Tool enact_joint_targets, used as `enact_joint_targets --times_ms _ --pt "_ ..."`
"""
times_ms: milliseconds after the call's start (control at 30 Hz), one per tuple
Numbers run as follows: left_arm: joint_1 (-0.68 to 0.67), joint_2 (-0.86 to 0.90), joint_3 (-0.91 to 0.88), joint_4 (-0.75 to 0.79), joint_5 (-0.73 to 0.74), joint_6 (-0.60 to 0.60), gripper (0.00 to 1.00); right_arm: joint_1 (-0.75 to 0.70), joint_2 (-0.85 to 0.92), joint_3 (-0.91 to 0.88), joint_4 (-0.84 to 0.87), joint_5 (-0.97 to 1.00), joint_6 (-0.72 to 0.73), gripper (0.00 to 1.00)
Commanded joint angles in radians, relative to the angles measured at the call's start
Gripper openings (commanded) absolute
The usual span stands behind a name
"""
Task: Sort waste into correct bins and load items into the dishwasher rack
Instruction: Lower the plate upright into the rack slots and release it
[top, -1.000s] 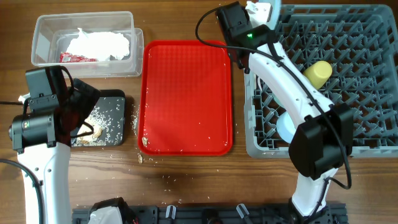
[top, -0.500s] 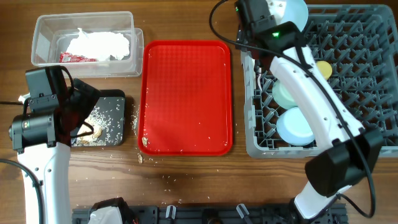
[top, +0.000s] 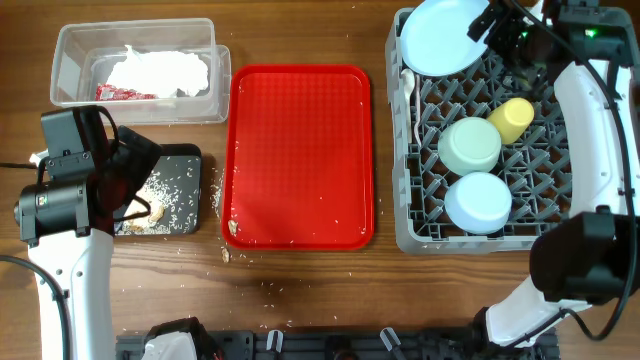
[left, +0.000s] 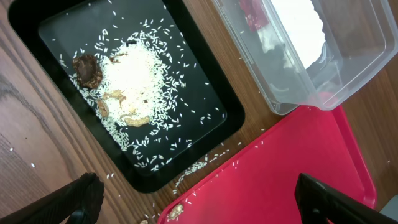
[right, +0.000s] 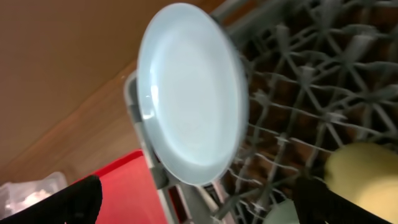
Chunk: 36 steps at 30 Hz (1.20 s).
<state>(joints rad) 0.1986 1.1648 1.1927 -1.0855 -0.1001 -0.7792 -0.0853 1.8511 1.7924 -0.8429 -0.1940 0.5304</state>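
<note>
While the pale blue round plate (top: 440, 38) lies tilted in a corner of the large grey pegged plastic rack (top: 405, 200), seen from overhead, the right claw (top: 503, 25) hangs just beside it. From the left wrist, the left claw (left: 205, 208) is spread above the shallow black rectangular tray (left: 168, 37) holding white rice and brown scraps (left: 130, 81). From the right wrist, the right claw's tips are wide apart, pinching nothing. The plate looks stiff, glossy and probably slippery, so it is best taken by its rim.
</note>
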Motion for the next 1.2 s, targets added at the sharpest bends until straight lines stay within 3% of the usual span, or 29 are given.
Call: enact_joint_targets --times_ms 0,133,300,333,400,467,733,767,833,900,1167 --pt "0.006 -0.003 0.006 0.0 -0.002 0.014 1.0 0.009 0.115 -0.007 0.041 -0.126 0.019 0.99" --pt "0.006 -0.003 0.006 0.0 -0.002 0.015 1.0 0.009 0.184 -0.007 0.066 -0.135 0.103 0.99" --pt "0.006 -0.003 0.006 0.0 -0.002 0.015 1.0 0.009 0.218 -0.007 0.073 -0.092 0.1 0.98" --pt "0.005 -0.003 0.006 0.0 -0.002 0.015 1.0 0.009 0.222 -0.007 0.077 -0.092 0.1 0.92" --pt "0.005 -0.003 0.006 0.0 -0.002 0.015 1.0 0.009 0.227 -0.007 0.089 -0.092 0.099 0.64" --pt "0.006 -0.003 0.006 0.0 -0.002 0.014 1.0 0.009 0.227 -0.007 0.102 -0.092 0.1 0.51" --pt "0.006 -0.003 0.006 0.0 -0.002 0.014 1.0 0.01 0.235 -0.008 0.137 -0.095 0.101 0.53" --pt "0.006 -0.003 0.006 0.0 -0.002 0.014 1.0 0.009 0.24 -0.008 0.142 -0.095 0.102 0.48" --pt "0.005 -0.003 0.006 0.0 -0.002 0.014 1.0 0.009 0.246 -0.008 0.139 -0.088 0.101 0.19" --pt "0.006 -0.003 0.006 0.0 -0.002 0.014 1.0 0.009 0.245 -0.007 0.139 -0.077 0.1 0.05" --pt "0.005 -0.003 0.006 0.0 -0.002 0.014 1.0 0.007 0.129 -0.006 0.055 0.15 0.077 0.04"
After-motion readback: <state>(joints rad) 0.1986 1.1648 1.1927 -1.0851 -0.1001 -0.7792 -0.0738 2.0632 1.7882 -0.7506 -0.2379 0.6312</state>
